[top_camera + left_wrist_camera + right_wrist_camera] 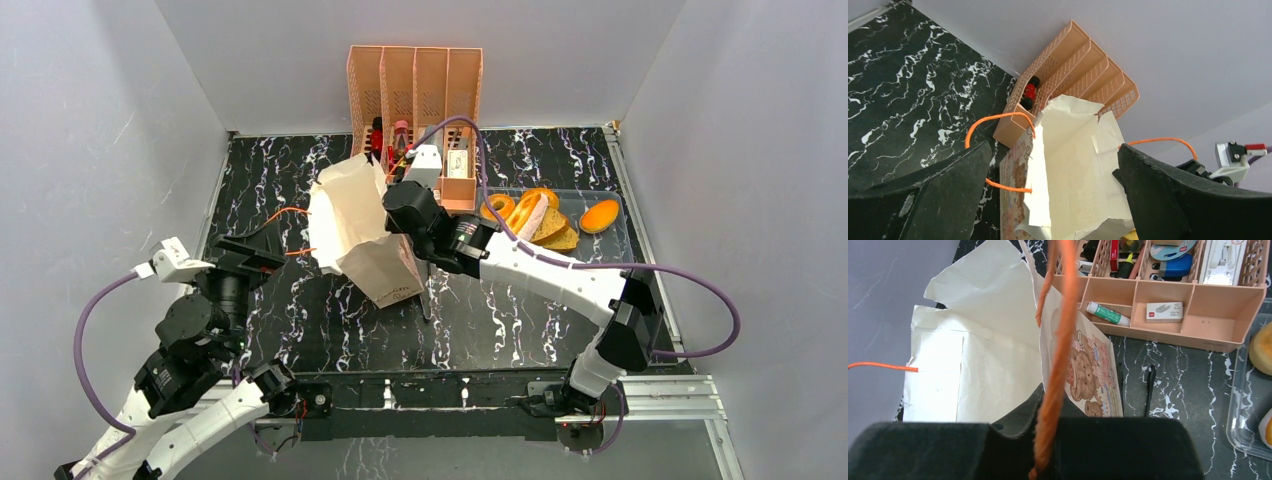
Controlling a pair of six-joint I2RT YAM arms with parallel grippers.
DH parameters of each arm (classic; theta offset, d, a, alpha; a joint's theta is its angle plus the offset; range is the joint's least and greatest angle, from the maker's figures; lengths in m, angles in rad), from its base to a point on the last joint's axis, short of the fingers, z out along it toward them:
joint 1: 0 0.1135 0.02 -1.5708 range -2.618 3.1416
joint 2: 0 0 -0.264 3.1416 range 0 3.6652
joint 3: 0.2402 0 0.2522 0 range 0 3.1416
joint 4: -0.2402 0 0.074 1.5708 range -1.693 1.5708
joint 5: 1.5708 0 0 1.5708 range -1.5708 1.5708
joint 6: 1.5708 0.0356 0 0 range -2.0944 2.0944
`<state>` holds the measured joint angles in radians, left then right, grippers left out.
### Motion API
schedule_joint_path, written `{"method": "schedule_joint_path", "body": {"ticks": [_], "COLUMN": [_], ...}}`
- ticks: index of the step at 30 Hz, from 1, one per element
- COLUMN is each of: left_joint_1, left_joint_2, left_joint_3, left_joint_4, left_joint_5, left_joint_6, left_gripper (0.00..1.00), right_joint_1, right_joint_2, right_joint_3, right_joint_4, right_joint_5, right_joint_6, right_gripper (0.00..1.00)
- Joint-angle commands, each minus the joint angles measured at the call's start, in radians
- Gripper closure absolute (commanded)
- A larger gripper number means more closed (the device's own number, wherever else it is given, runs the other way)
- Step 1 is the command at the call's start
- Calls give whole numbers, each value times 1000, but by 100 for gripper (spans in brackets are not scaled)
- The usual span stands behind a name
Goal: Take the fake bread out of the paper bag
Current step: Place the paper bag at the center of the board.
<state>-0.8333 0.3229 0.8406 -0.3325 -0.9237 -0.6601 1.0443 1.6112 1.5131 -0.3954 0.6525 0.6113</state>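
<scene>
Paper bag leans, base at 5 o'clock, mouth opening toward 9 o'clock, facing the nearer, spread left hand. Right hand pinches the bag's side wall.

One paper bag stands on the surface with two orange cord handles. One clear tray holds two ring breads, one long loaf, one oval bun and toast slices too overlapped to count. One peach organiser has four upright slots.
</scene>
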Motion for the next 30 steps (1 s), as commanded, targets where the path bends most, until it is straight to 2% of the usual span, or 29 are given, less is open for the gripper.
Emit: {"method": "schedule_joint_path", "body": {"ticks": [1,9,16,22,27,30], "left_joint_1": [-1,0,-1,-1,-1,0], "left_joint_2": [-13,-32,-62,-86,-96,-90], "left_joint_3": [-27,-55,-97,-152,-186,-194], "left_joint_4": [73,189,276,372,416,427], "left_joint_5": [-110,-219,-269,-314,-323,-330], "left_joint_6": [44,162,256,341,373,386], "left_gripper": [2,2,2,2,2,2], "right_joint_1": [-13,-13,-13,-13,-13,-13], "right_joint_2": [24,55,3,-71,-102,-123], "right_joint_3": [29,52,-62,-160,-163,-153], "right_joint_4": [74,91,103,142,143,136], "right_joint_5": [-42,-48,-5,10,10,10], "right_joint_6": [61,94,116,77,23,1], "right_gripper": [100,100,100,68,56,53]}}
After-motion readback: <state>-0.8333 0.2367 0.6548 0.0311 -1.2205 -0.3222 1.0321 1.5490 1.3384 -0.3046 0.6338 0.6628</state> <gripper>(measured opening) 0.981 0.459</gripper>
